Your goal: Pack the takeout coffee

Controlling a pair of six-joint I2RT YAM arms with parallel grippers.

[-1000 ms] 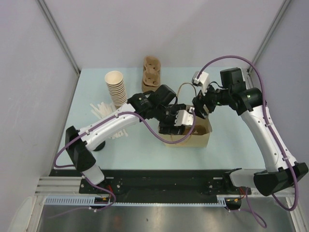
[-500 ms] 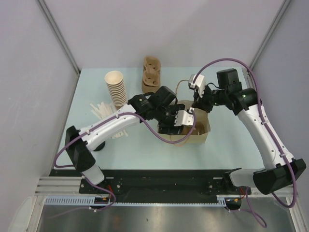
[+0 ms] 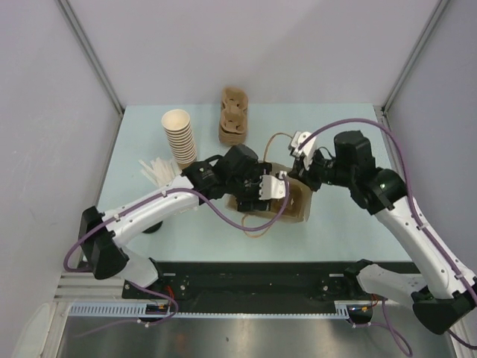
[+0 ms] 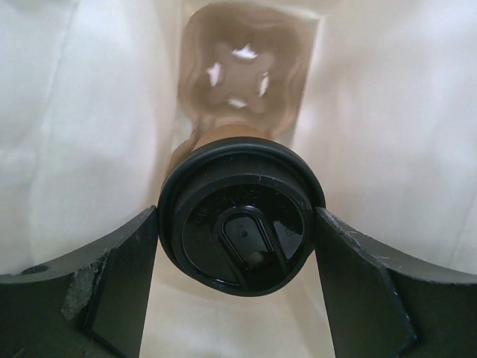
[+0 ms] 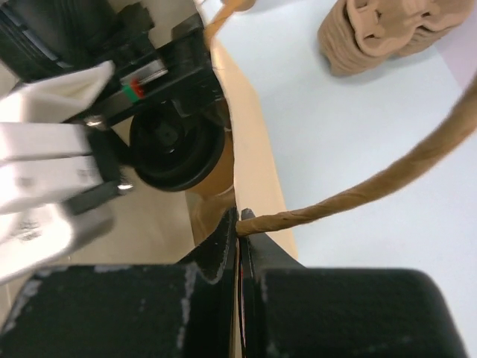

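The takeout coffee (image 4: 242, 216), a brown cup under a black lid, hangs inside an open brown paper bag (image 3: 294, 207). My left gripper (image 4: 237, 224) reaches into the bag mouth, and its dark fingers (image 4: 119, 276) press the lid's rim from both sides. In the right wrist view the lid (image 5: 175, 145) shows just inside the bag's rim (image 5: 257, 179). My right gripper (image 5: 240, 216) is shut on that rim where the twisted paper handle (image 5: 358, 190) joins it. From the top view the left gripper (image 3: 266, 186) and right gripper (image 3: 302, 170) meet over the bag, hiding the cup.
A moulded pulp carrier (image 4: 242, 67) lies at the bottom of the bag. A tall stack of lidless cups (image 3: 179, 136) stands at the back left, with white sticks (image 3: 158, 171) beside it. Stacked pulp carriers (image 3: 233, 115) sit at the back centre.
My right gripper has closed on the bag's rim. Both arms and the bag have shifted left and nearer, and the left gripper still holds the coffee in the bag.
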